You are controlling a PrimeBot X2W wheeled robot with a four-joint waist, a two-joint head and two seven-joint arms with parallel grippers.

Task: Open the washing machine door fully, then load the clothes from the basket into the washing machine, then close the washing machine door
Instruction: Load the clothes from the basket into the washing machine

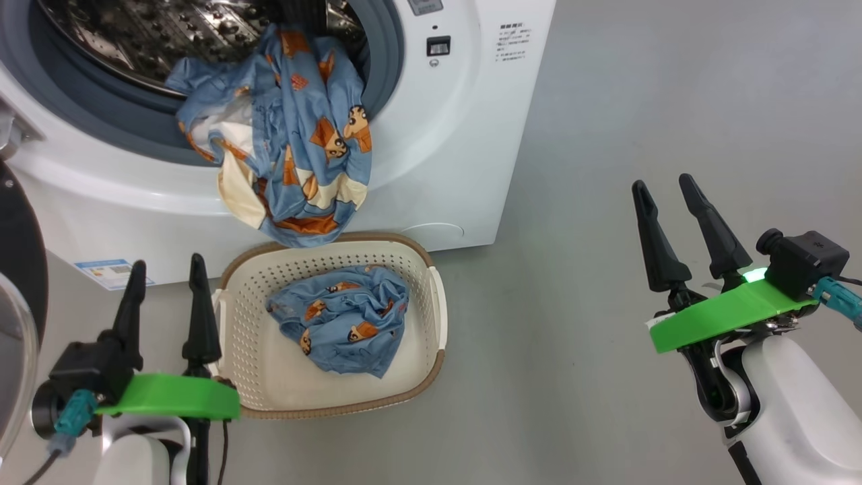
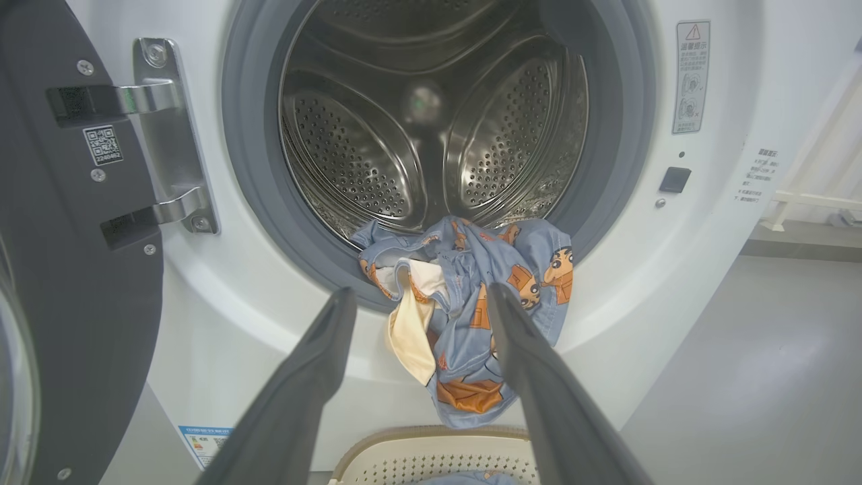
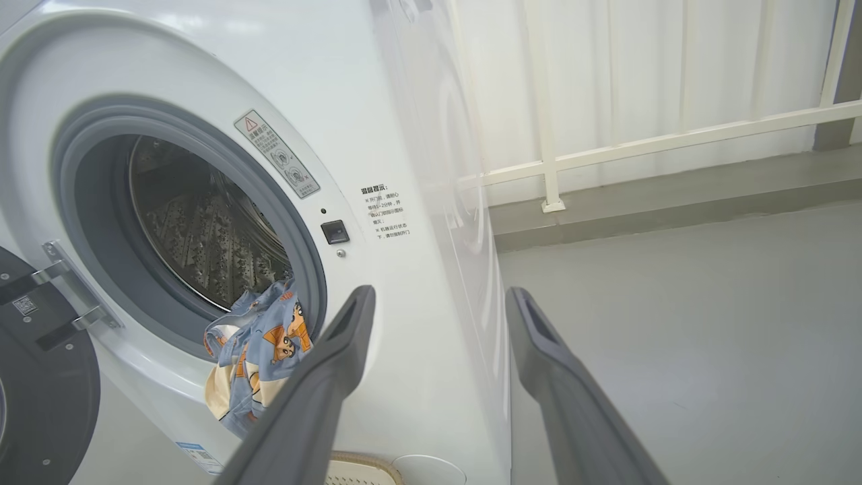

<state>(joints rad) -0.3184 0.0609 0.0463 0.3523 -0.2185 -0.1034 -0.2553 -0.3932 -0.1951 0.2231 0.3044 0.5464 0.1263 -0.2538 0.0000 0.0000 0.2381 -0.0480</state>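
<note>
The washing machine [image 1: 458, 135] stands on the grey floor [image 1: 606, 269] with its mouth open. Its door [image 2: 67, 269] is swung wide on the hinge side, to the robot's left. The basket [image 1: 249, 323] sits on the floor against the foot of the machine, right under the mouth.

One blue printed garment [image 1: 303, 148] is only half loaded. It drapes over the lower lip of the mouth and hangs straight down, long axis vertical, its tail just above the basket's far rim. A second blue garment [image 1: 343, 316] lies bunched in the middle of the basket floor, with no clear long axis.

The left gripper [image 1: 167, 264] hovers at the basket's left rim, fingers spread and empty, pointing toward the machine. The bunched garment lies just to its right and the hanging one ahead and above. The right gripper [image 1: 663, 183] is also spread and empty, well off to the right over bare floor. The left arm looks the nearer for either garment.
</note>
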